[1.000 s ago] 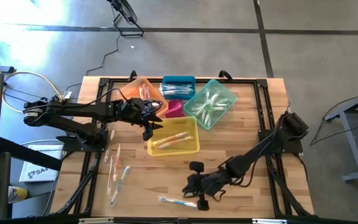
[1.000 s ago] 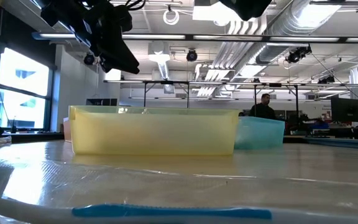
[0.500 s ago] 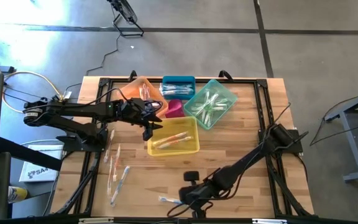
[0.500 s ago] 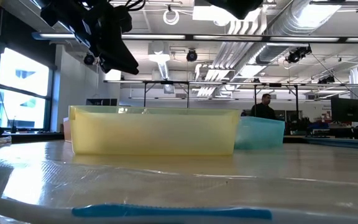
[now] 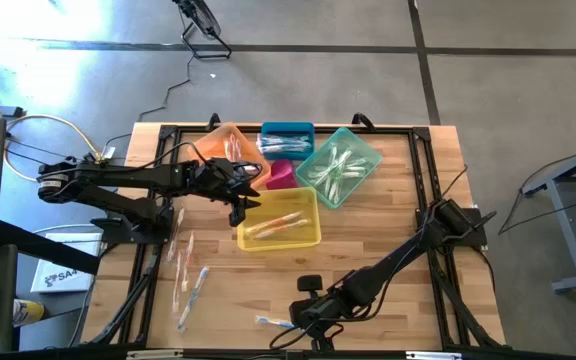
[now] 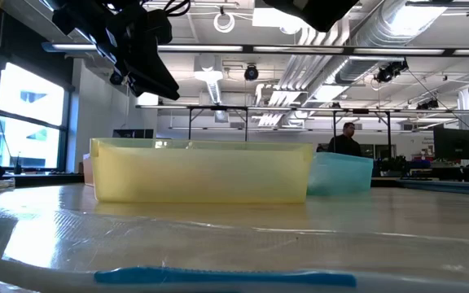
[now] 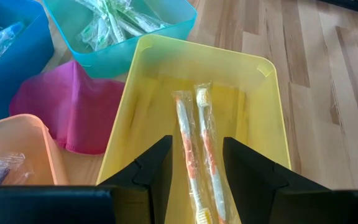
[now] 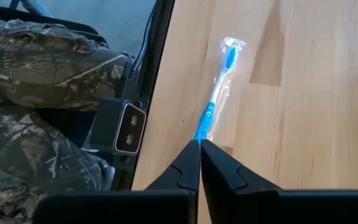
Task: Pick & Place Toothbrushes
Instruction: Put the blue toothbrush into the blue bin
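Jaws apart over yellow bin [image 7: 263,74]

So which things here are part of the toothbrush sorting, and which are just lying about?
Part of the job:
- blue toothbrush, right gripper shut above its handle end
- loose toothbrushes by the table's left edge
- orange toothbrushes in the yellow bin
- left gripper, open over that bin

Lying about:
- pink bin
- small camera box at the table edge

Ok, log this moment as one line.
left gripper: open, over yellow bin | right gripper: shut, over blue toothbrush at table's near edge | place: pending
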You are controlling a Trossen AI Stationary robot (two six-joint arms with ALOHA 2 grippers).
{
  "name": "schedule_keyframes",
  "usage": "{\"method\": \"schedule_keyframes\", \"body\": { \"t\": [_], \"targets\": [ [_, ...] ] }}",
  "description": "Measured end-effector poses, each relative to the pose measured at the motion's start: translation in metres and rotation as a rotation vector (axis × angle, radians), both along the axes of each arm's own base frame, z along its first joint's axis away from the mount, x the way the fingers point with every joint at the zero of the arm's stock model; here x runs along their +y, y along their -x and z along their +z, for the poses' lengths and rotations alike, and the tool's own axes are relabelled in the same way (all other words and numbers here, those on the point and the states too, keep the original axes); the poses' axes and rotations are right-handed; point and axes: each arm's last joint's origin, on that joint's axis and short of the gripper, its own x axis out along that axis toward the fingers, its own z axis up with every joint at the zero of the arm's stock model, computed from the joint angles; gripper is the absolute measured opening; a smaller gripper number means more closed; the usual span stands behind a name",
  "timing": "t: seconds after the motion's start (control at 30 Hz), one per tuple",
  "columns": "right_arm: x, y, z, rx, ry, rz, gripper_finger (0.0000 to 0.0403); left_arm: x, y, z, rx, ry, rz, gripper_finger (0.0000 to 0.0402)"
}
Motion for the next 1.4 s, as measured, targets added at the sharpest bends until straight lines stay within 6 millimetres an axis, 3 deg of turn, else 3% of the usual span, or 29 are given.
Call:
{"method": "schedule_keyframes", "body": {
  "t": [0.23,0.47,0.57,0.8,1.1,1.4],
  "targets": [
    [-0.003,0.003,-0.017,0.010,-0.001,-0.057,0.0081,0.000,0.000,0.000,0.000,0.000,0.000,0.0139],
    [0.003,0.007,-0.018,-0.006,0.000,-0.009,0.0142,0.000,0.000,0.000,0.001,0.000,0.000,0.0139],
    [0.006,0.004,-0.027,-0.012,0.026,0.017,0.0146,0.000,0.000,0.000,0.001,0.000,0.000,0.0139],
    [0.015,-0.005,-0.068,0.018,0.023,0.055,0.0146,0.000,0.001,-0.001,0.011,0.001,0.001,0.0139],
    [0.017,-0.009,-0.067,-0.023,0.008,0.046,0.0146,0.000,0.001,-0.001,0.018,0.002,0.000,0.0139],
    [0.017,-0.014,-0.090,-0.002,0.014,0.033,0.0146,0.000,0.001,-0.002,0.024,0.003,0.000,0.0139]
  ]
}}
